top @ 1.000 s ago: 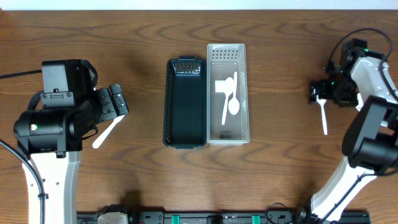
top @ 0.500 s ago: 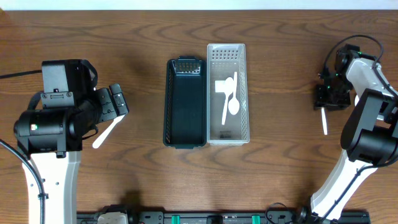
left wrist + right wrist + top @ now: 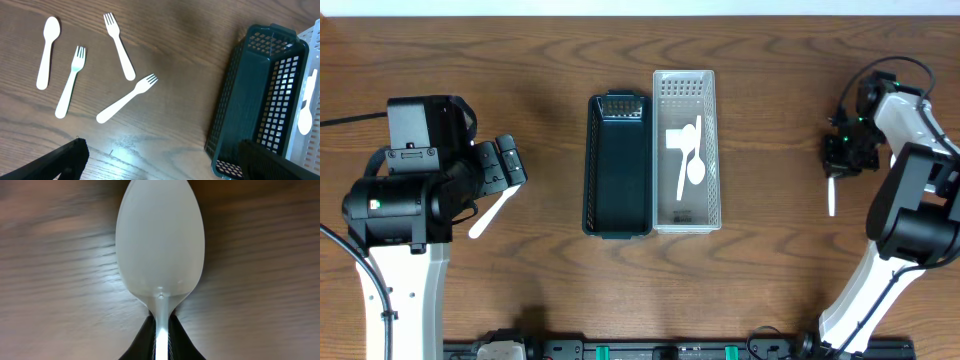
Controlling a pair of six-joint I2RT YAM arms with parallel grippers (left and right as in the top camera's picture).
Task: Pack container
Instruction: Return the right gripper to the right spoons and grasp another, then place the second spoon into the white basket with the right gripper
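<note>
R gripper [image 3: 160, 339] pinches spoon [image 3: 160, 245] neck, far right of white basket [image 3: 684, 88] | keep yr carry level, release lengthwise inside | L gripper [image 3: 507, 165] spread

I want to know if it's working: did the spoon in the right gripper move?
Yes. The spoon in the right gripper swung a little toward the white basket.

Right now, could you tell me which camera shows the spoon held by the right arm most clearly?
The right wrist view: the spoon fills the frame, its handle pinched between the fingers. Overhead shows the spoon only as a thin white sliver. The left wrist view misses it.
</note>
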